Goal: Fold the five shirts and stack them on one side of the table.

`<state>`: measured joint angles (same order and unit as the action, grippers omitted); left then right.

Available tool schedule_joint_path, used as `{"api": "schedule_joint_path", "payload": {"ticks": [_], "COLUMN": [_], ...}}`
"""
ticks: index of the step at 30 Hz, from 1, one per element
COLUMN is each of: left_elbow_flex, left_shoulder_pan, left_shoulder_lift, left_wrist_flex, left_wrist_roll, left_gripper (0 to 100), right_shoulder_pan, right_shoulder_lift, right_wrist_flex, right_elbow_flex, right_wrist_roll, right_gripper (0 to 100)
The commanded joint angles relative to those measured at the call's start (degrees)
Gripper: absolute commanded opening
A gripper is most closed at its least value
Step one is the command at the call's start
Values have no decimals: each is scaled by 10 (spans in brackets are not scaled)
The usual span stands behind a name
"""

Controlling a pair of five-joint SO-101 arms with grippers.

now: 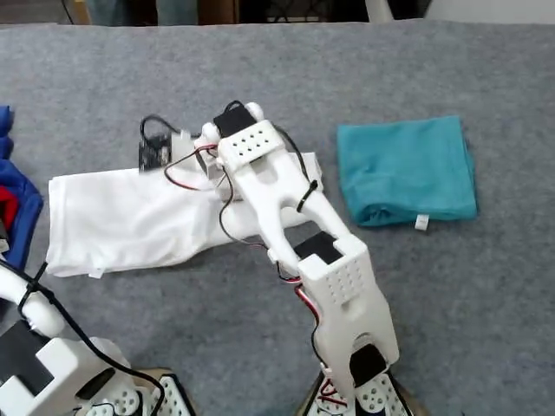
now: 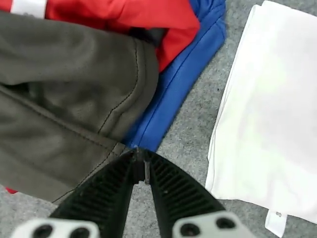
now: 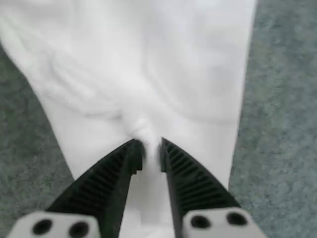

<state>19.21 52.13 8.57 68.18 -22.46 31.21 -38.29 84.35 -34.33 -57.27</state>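
– Shirts first, please: where does each one lie?

– On the grey, felt-like counter. The teal shirt is at the right, toward the far side. It is folded to a thick, almost square packet with a rolled near edge and a small white tag. The white shirt lies left of the middle as a long flat rectangle of thin, smooth cloth with soft wrinkles.

– And the right hand?

– The right hand is over the far right part of the white shirt. Its black ribbed fingers are almost closed. The tips are opening, and the white cloth lies below them.

– What is at the left edge?

– A loose pile. The olive-brown shirt is matte and heavier, with a stitched, curved hem. It lies over the red shirt and the blue shirt, which both look smoother. The folded edge of the white shirt is just beside the blue one, with a strip of counter between them.

– The left hand?

– The left hand hangs over the olive hem and the blue edge. Its fingers are closed tip to tip. If any cloth is caught between them, I cannot tell.
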Motion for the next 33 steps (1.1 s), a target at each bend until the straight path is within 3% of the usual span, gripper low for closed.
{"api": "schedule_joint_path", "payload": {"ticks": [1,7,10,21,29,33], "left_elbow_flex": [-26,-26,-26,-33,-65,-116], "left_shoulder_pan": [0,-1,-1,-41,-92,-95], "left_shoulder_lift": [5,5,4,4,-5,-69], "left_wrist_flex": [4,4,4,62,95,106], "left_wrist_roll": [4,3,3,-27,2,4], "left_gripper": [29,29,29,37,236,273], "right_shoulder_pan": [-20,-19,-12,51,9,-14], "right_shoulder_lift": [7,7,7,9,71,98], "right_wrist_flex": [-23,74,149,95,162,165], "right_elbow_flex": [-65,-133,-146,-51,-109,-100], "right_wrist_roll": [95,105,105,216,222,235], "right_gripper": [206,146,5,14,14,14]}}
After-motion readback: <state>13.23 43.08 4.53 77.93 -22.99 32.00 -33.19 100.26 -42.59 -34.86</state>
